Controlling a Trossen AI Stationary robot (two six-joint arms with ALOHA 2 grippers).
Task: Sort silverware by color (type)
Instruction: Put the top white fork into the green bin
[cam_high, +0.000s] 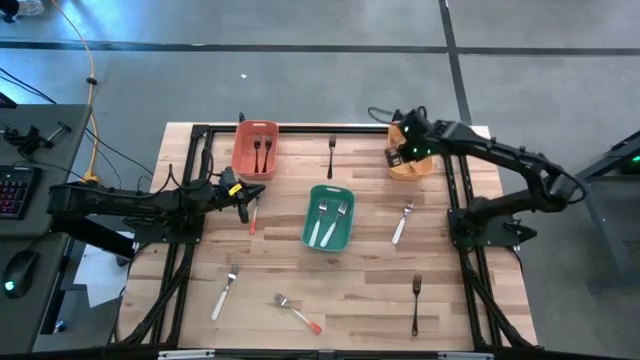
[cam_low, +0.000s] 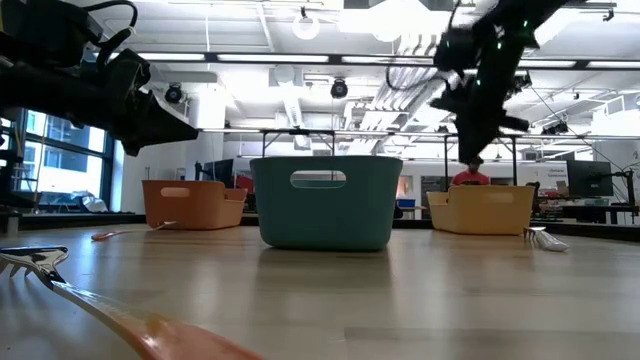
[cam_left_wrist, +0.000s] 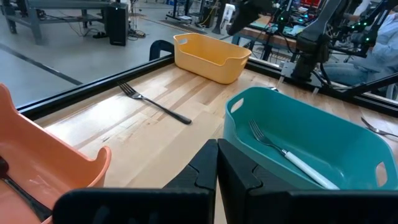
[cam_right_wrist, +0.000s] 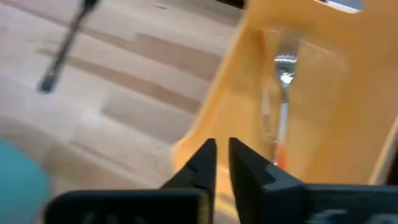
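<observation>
My left gripper (cam_high: 246, 197) hovers shut between the salmon bin (cam_high: 255, 148) and the teal bin (cam_high: 328, 217). It is raised off the table (cam_low: 172, 127), just above an orange-red-handled utensil (cam_high: 252, 218) lying flat. My right gripper (cam_right_wrist: 222, 155) hangs over the orange bin (cam_high: 410, 160), its fingers almost together and holding nothing. An orange-red-handled fork (cam_right_wrist: 283, 106) lies inside that bin. The salmon bin holds two dark forks (cam_high: 262, 150). White-handled forks (cam_left_wrist: 292, 160) lie in the teal bin.
Loose on the table: a dark fork (cam_high: 331, 155) near the far edge, a white fork (cam_high: 402, 222) right of the teal bin, a dark fork (cam_high: 416, 303), an orange-red fork (cam_high: 298, 313) and a white utensil (cam_high: 224, 293) near the front edge.
</observation>
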